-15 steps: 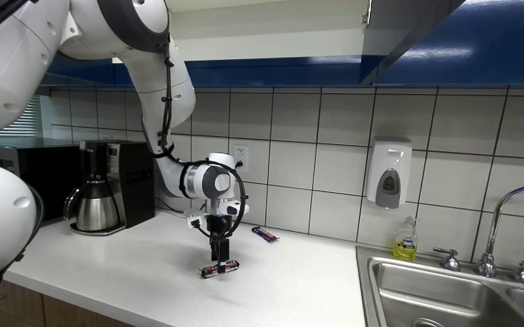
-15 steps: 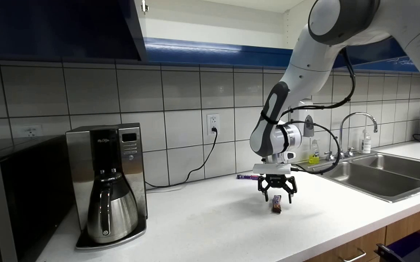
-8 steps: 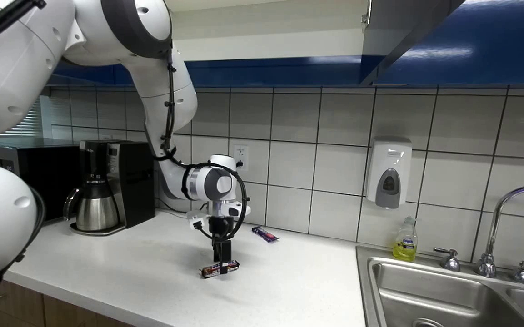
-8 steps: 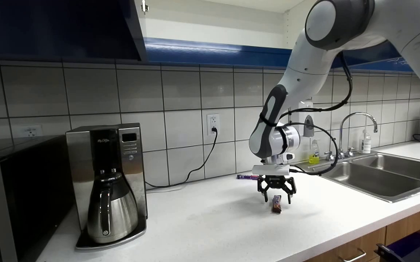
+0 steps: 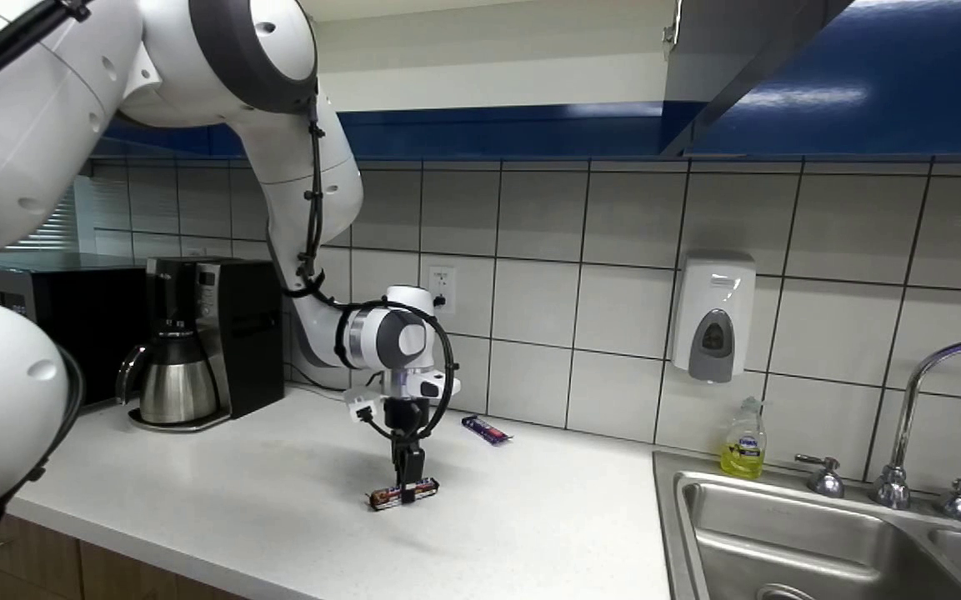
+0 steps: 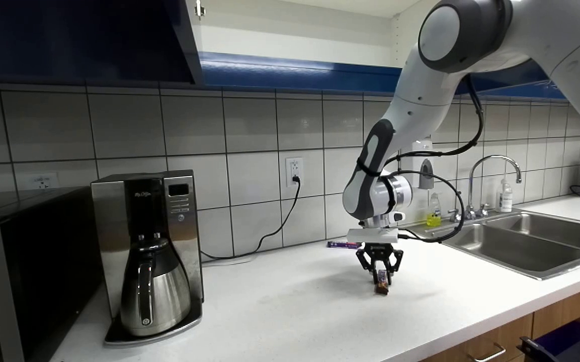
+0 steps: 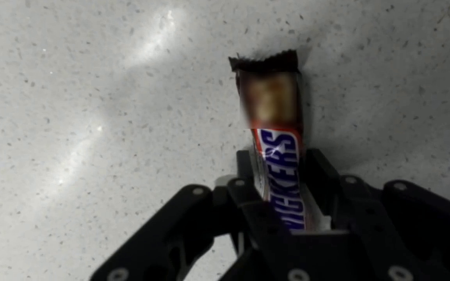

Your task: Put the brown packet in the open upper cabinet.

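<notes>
The brown packet point(image 7: 281, 168), a Snickers wrapper with dark crimped ends, lies flat on the counter. My gripper point(image 7: 278, 156) points straight down over it, its fingers point(image 7: 245, 166) closing in along both long sides with a little space left. One end of the wrapper is hidden under the gripper in the wrist view. An exterior view shows the fingertips at either side of the packet point(image 6: 382, 287), which still rests on the surface. Above, on the wall, the open upper cabinet point(image 6: 295, 30) shows its pale interior in both exterior views, well higher than the gripper.
A purplish wrapper point(image 5: 486, 430) lies near the tiled wall. A coffee maker point(image 6: 159, 251) and a microwave point(image 6: 28, 261) stand at one end, a steel sink point(image 5: 797, 533) at the other. The cabinet's blue lower edge point(image 6: 300, 73) and swung-out door point(image 5: 847, 92) overhang the counter.
The gripper's fingers have come together from a wide stance toward the packet's sides. The arm has shifted and sunk slightly. The packet has stayed in place.
</notes>
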Controlling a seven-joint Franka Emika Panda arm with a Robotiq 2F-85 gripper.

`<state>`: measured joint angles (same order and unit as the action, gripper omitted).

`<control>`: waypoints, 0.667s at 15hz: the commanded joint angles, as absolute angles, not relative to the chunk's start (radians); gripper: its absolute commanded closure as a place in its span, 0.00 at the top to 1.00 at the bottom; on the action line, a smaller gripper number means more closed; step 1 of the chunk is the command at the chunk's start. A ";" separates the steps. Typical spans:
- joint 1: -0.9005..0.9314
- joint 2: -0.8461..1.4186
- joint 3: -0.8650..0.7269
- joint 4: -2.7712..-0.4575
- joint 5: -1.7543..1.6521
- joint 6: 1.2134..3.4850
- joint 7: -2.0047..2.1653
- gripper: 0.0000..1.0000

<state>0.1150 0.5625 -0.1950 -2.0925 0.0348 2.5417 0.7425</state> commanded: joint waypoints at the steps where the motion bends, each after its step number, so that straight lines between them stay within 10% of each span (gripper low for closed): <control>1: 0.126 0.575 -0.204 -2.068 0.016 2.528 0.767 0.11; 10: 0.120 0.508 -0.196 -2.102 0.013 2.530 0.726 0.05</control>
